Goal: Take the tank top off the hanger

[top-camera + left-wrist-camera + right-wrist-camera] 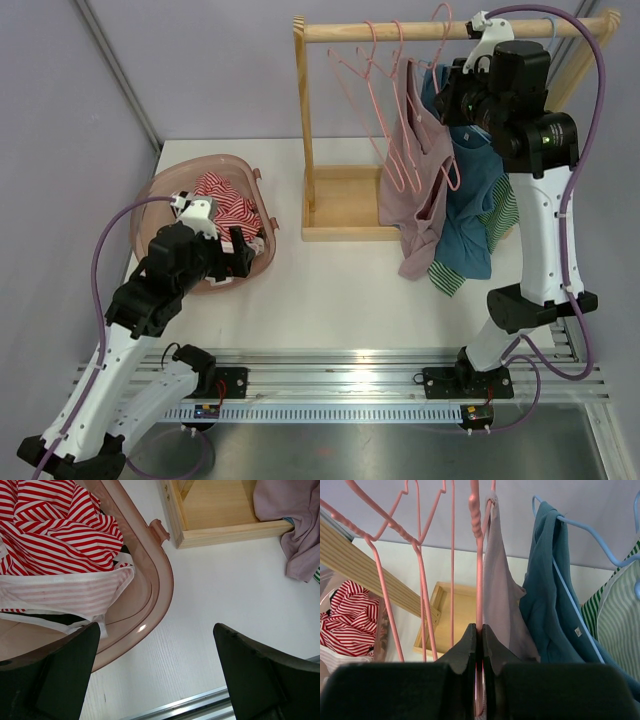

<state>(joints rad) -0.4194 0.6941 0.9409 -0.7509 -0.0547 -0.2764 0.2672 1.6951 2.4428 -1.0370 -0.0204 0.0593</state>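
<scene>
A mauve tank top [415, 185] hangs from a pink wire hanger [405, 150] on the wooden rack's rod [400, 32]. In the right wrist view the tank top [501, 595] has one strap looped over the top of the pink hanger [479, 570]. My right gripper [479, 631] is shut on the hanger's wire; in the top view it [447, 90] sits high by the rod. My left gripper [240, 252] is open and empty, low over the near rim of the pink basket [150, 205]. The left wrist view shows its fingers [60, 665] wide apart above the table.
Empty pink hangers [365, 70] hang left of the tank top. A teal shirt [470, 200] and a green striped shirt [500, 215] hang on its right. The basket [155, 575] holds red striped clothes [55, 525]. The rack's wooden base tray [340, 205] lies on the white table.
</scene>
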